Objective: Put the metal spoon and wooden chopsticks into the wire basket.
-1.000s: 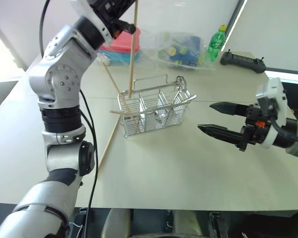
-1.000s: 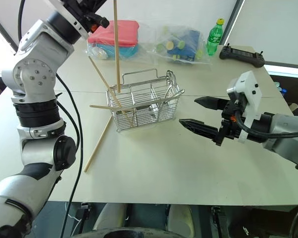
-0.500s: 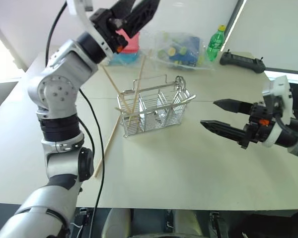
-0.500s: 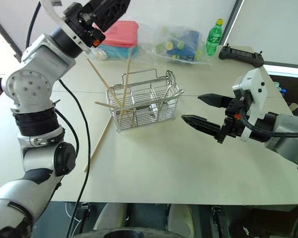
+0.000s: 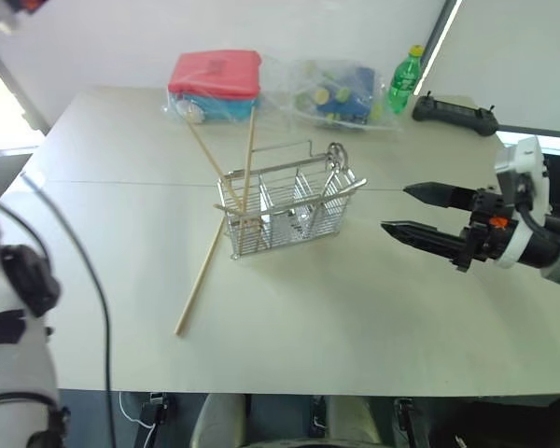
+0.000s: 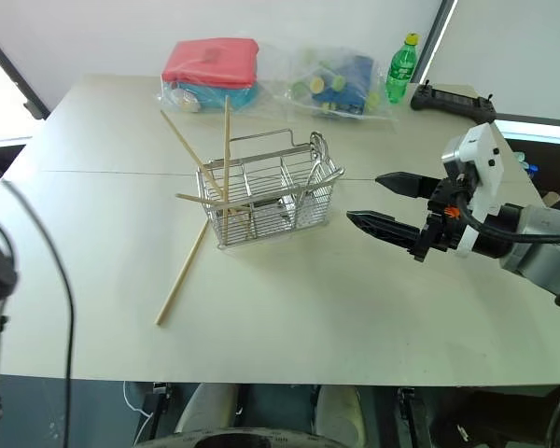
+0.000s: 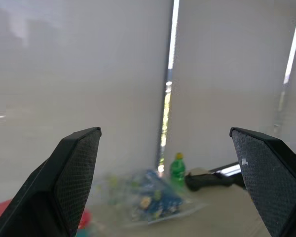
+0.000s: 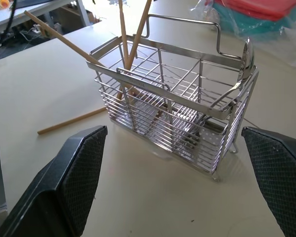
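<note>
We see the small silver wire-grid basket mid-table, pale wooden chopsticks leaning inside; both grippers, left and right, gape wide, empty.

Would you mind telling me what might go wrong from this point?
1. The long pale wooden chopsticks lean far out of the small silver wire basket; a brush could tip them out.
2. One chopstick on the table looks awkward to pick up flat.
3. The right gripper, jaws open, could shove the light basket.
</note>
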Controlling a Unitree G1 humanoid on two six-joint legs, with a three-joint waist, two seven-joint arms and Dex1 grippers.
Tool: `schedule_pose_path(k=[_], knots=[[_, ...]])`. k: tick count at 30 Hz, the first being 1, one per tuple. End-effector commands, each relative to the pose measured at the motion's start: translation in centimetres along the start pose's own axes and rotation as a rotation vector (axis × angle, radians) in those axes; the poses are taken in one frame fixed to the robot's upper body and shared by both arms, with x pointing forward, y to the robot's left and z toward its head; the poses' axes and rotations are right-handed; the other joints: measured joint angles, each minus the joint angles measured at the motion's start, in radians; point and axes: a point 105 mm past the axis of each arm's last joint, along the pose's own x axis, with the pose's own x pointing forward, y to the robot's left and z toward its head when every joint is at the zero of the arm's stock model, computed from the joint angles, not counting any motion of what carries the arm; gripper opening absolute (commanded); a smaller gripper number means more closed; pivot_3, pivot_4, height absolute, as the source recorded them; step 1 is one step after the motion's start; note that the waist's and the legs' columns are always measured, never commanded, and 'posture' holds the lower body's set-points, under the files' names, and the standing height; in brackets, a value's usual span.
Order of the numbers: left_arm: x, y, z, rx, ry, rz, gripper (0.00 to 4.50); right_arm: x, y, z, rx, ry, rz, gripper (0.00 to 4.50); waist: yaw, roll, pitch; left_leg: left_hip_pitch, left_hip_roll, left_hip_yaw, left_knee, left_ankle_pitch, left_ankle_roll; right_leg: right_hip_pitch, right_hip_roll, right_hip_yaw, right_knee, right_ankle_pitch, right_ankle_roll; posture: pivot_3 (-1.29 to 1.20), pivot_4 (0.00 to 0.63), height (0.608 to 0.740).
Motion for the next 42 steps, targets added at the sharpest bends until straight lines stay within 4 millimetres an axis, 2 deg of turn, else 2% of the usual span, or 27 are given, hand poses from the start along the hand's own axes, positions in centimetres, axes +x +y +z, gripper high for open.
schedule_pose_path(k=[1, 3, 7, 10, 16, 20, 25, 32, 37, 42], knots=[[-1.0, 4.4, -7.1, -0.031, 0.377, 0.271, 4.41, 0.0, 0.0, 0.9, -0.048, -0.026, 0.002, 4.5, 0.003, 0.001, -0.001, 0.0, 0.0, 0.0, 0.0, 0.0, 0.0, 0.0, 0.0, 0.0, 0.0, 0.0, 0.0, 0.0, 0.15, 0.678], [-2.0, 5.6, -10.7, -0.047, 0.53, 0.352, 4.41, 0.3, 0.2, 0.9, -0.046, -0.03, 0.012, 4.5, 0.002, 0.001, 0.0, 0.0, 0.0, 0.0, 0.001, 0.0, 0.0, 0.0, 0.0, 0.0, 0.0, 0.0, 0.0, 0.0, 0.15, 0.678], [-2.7, 4.4, -15.9, -0.104, 0.721, 0.313, 4.41, 0.7, 0.3, 0.8, -0.046, -0.03, 0.021, 4.5, -0.004, -0.004, 0.002, -0.003, 0.0, 0.0, 0.001, 0.0, 0.0, -0.003, 0.0, 0.0, 0.0, 0.0, 0.0, 0.0, 0.15, 0.678], [-2.9, 3.1, -18.9, -0.115, 0.824, 0.275, 4.41, 0.8, 0.4, 0.8, -0.043, -0.033, 0.024, 4.5, -0.005, -0.004, 0.002, -0.003, 0.0, 0.001, -0.002, 0.0, 0.0, -0.004, -0.001, 0.0, 0.0, 0.003, -0.004, 0.0, 0.15, 0.678], [-2.6, 0.5, -23.6, -0.157, 0.985, 0.221, 4.41, 1.0, 0.8, 0.4, -0.024, -0.039, 0.016, 4.5, -0.002, -0.004, 0.002, -0.003, 0.0, 0.001, -0.002, 0.0, 0.0, -0.003, -0.001, 0.0, 0.0, 0.002, -0.004, 0.0, 0.15, 0.678], [-2.4, -2.0, -25.8, -0.144, 1.069, 0.137, 4.41, 1.1, 1.2, 0.2, -0.014, -0.05, 0.007, 4.5, -0.004, -0.004, 0.002, -0.002, 0.0, 0.001, -0.001, 0.0, 0.0, -0.002, -0.001, 0.0, 0.0, 0.0, 0.0, 0.0, 0.15, 0.678], [-1.4, -3.9, -27.5, -0.134, 1.108, 0.084, 4.41, 1.1, 1.6, -0.1, -0.005, -0.06, -0.013, 4.5, -0.003, -0.003, 0.001, -0.001, 0.0, 0.001, 0.0, 0.0, 0.0, -0.002, -0.001, 0.0, 0.0, 0.0, 0.0, 0.0, 0.15, 0.678], [-1.2, -4.6, -29.7, -0.077, 1.159, 0.078, 4.41, 0.3, 3.8, -1.2, -0.022, -0.003, 0.067, 4.5, -0.002, -0.002, 0.001, -0.002, 0.0, 0.001, -0.001, 0.0, 0.0, -0.002, -0.001, 0.0, 0.0, 0.002, -0.002, 0.0, 0.15, 0.678], [-1.3, -4.8, -30.8, -0.08, 1.179, 0.073, 4.41, -0.2, 4.5, -1.5, -0.016, 0.014, 0.089, 4.5, 0.0, 0.0, 0.0, 0.0, 0.0, 0.001, 0.0, 0.0, 0.0, 0.001, -0.001, 0.0, 0.0, 0.0, 0.0, 0.0, 0.15, 0.678], [-1.2, -5.1, -31.3, -0.063, 1.192, 0.06, 4.41, -0.8, 5.7, -2.6, -0.015, 0.066, 0.143, 4.5, 0.0, 0.003, -0.002, 0.001, 0.0, 0.001, 0.002, 0.0, 0.0, 0.002, -0.001, 0.0, 0.0, -0.002, -0.003, 0.0, 0.15, 0.678]])
